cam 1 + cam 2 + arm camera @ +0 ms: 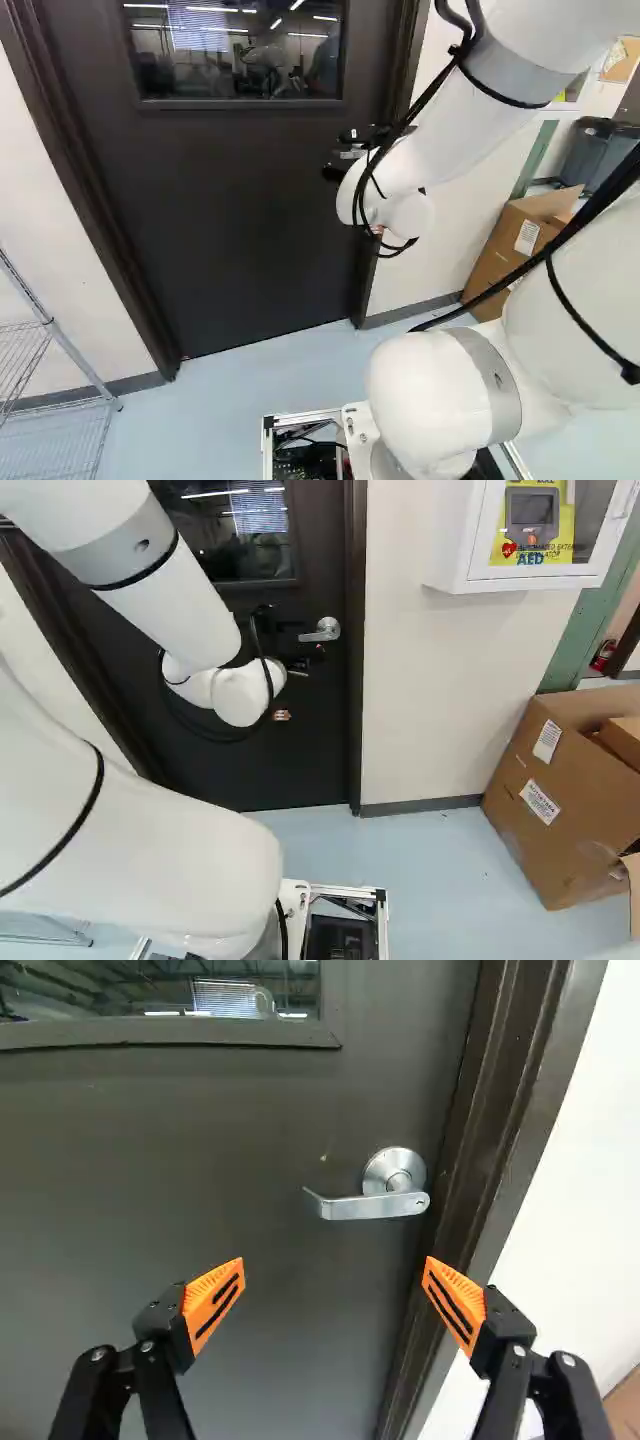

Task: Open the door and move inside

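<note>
Door: dark, windowed door (240,220), closed within its dark door frame (505,1110). It fills the left and middle of the left base view; the glass pane (235,50) sits at the top of that view and shows reflections of ceiling lights.

Handle: silver lever handle (322,631), found just above the centre of the right base view, near the door's edge beside the frame. Its lever lies close to level and points away from the frame.

Gripper: the black gripper (345,154) is at the upper middle of the left base view, in front of the door. In the wrist view the fingers (213,1300) stand wide open, orange pads angled toward each other, with hold of nothing. The lever handle lies ahead of the gap between them, apart from both.

Arm: white arm (460,140), bent, with black cables running along it; it occupies the right of the left base view and the left of the right base view.

Surroundings: pale wall (440,680) beside the frame, bearing a white wall cabinet (455,545) at the upper right of the right base view. An open cardboard box (560,820) stands on the light blue floor (440,870) at the right of that view, and a red fire extinguisher (603,656) is seen above it. A wire shelving rack (60,350) stands at the lower left of the left base view.
</note>
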Available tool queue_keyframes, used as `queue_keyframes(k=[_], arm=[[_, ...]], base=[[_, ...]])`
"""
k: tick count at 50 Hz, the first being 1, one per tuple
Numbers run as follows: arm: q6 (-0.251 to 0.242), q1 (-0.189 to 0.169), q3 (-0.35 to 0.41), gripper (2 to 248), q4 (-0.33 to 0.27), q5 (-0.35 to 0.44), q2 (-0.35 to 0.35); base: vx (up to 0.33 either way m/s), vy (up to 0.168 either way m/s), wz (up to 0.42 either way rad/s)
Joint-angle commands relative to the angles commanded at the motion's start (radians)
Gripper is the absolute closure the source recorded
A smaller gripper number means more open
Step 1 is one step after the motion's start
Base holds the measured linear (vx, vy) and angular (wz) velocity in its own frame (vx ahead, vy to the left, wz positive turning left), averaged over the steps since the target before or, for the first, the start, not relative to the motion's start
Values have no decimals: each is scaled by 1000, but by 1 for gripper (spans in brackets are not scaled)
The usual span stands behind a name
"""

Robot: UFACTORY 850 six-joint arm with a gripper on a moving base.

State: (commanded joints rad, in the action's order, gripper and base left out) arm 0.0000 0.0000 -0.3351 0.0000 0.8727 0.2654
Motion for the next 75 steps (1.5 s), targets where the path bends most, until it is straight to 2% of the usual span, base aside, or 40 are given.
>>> queue_keyframes(k=[23,45,75], arm=[[0,0,-64,3,-13,0,-14],[0,1,-131,3,-77,0,-35],[0,27,-210,3,-81,0,-130]], base=[[0,0,0],[0,0,0],[0,0,0]])
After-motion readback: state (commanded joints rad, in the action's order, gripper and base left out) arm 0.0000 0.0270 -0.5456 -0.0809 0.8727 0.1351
